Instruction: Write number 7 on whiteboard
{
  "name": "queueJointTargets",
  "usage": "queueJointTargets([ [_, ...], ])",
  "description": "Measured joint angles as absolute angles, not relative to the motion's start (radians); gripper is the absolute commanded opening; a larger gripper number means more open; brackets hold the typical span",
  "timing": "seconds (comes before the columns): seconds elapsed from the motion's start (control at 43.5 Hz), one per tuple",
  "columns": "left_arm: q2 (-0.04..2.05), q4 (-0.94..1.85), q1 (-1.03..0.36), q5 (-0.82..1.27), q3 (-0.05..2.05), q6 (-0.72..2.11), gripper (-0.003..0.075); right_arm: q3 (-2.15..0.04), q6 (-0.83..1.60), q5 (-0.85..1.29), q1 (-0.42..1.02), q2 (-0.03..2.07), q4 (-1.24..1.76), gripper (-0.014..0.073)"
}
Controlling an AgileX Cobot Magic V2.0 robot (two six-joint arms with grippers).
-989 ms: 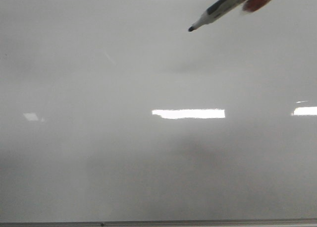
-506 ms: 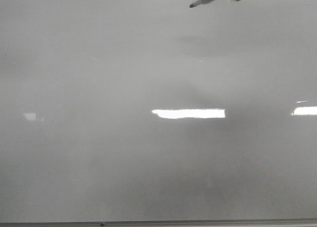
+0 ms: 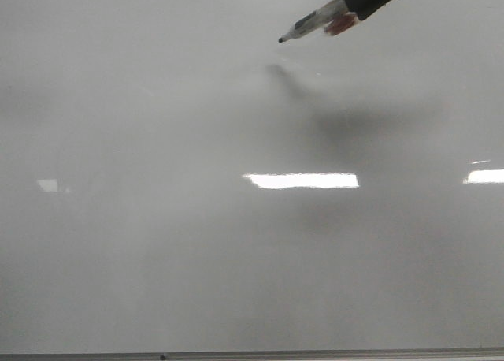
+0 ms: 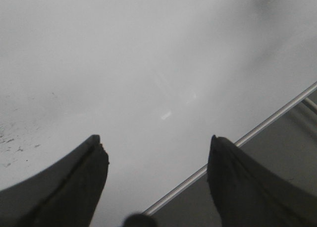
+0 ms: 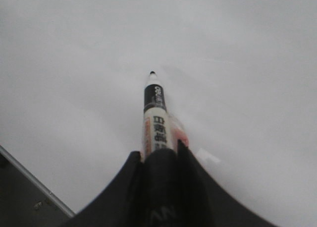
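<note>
Whiteboard one, unmarked; one marker clamped in right gripper; left gripper spread, holding nothing.

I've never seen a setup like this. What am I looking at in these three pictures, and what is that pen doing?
This is a robot with two arms, each ending in a two-fingered gripper, working over a whiteboard. The wide picture looks forward from the robot's front camera; the grey strip at its bottom is the board's frame. The other two come from small cameras on the wrists.

The right gripper is shut on a marker, white with a black band and a dark tip. In the front picture that marker comes in from the upper right, tip pointing at the board. Whether the tip touches, I cannot tell.

The left gripper is open and holds nothing.

No writing shows yet; the bright bars are lamp reflections.
</note>
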State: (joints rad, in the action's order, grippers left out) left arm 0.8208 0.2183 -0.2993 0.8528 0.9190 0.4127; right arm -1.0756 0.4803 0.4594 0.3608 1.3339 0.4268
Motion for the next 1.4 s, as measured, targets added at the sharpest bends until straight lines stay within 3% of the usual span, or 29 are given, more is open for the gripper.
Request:
queueJointTargets([
  [0.299,0.821,0.218,-0.299,0.853,0.919,0.413,0.0440,-1.099,0.478,0.432,0.358,1.396,0.437,-0.0066],
  [0.713,0.821,0.220,-0.299,0.853,0.919,0.413,0.0440,-1.103,0.480,0.547,0.229,1.372,0.464,-0.0066],
  [1.127,0.821,0.220,-0.299,0.838,0.919,0.413,0.0440,-1.049,0.496,0.601,0.320,1.432,0.443,-0.0066],
  [1.403,0.829,0.259,-0.349,0.848,0.919,0.491,0.0468,-1.049,0.569,0.696,0.416,1.258,0.424,-0.0066],
])
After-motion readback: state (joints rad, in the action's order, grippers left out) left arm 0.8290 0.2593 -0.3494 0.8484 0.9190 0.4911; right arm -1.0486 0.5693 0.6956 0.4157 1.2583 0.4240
